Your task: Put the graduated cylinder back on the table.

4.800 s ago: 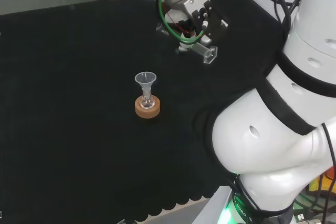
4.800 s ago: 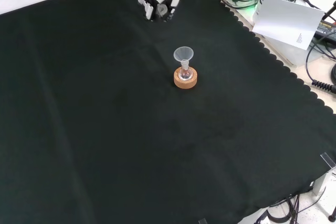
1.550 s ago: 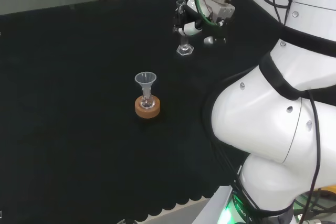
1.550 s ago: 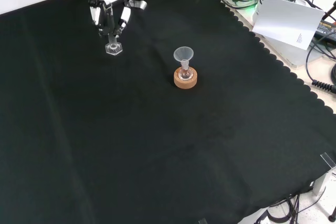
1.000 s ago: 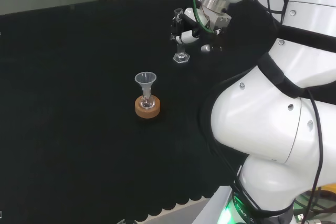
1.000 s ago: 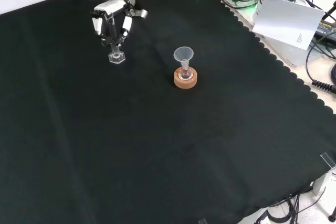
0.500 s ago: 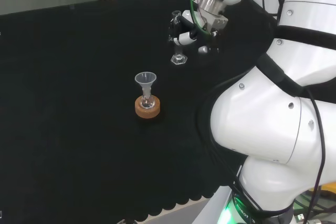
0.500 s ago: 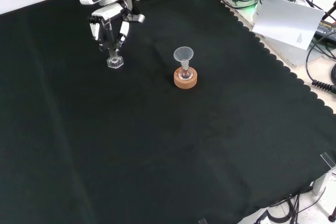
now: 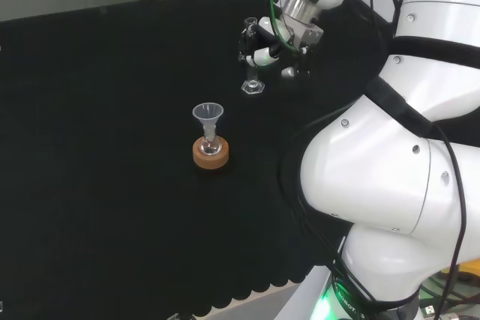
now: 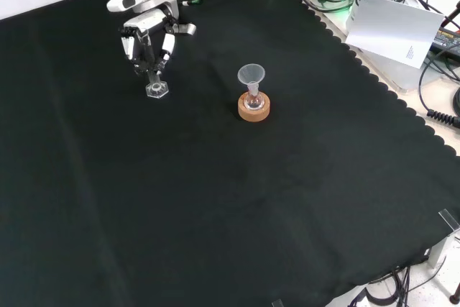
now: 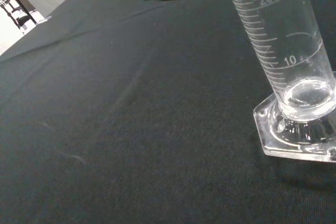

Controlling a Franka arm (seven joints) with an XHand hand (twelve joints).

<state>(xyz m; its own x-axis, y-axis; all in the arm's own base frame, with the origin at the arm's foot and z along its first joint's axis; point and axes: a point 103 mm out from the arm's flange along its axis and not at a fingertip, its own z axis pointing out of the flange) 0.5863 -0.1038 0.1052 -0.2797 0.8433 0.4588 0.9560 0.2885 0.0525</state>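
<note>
1. Across the bench, the black cloth lies broad and bare below and to the left of the ware in the front view; its scalloped edge runs along the right side there, with cables and a white sheet of paper beyond it.
2. Near the cloth's top in the front view, the hand hangs with its fingers curled round the upper part of the graduated cylinder.
3. Upright in that hold, the cylinder has its hexagonal foot near cloth level; the wrist view shows the foot's flat underside very close to the fabric, though whether there is full contact cannot be told.
4. Clear and narrow, the cylinder carries printed graduation lines up its tube, and the tube widens into a thick, six-sided transparent base.
5. Well apart to the right in the front view stands a small flask with a clear funnel in its neck, seated on a round cork ring.
6. Seen from the head view, the cylinder is farther off than the funnel and cork ring, with open cloth between them.
7. Up close, the cloth looks matte and finely woven, with faint creases.
</note>
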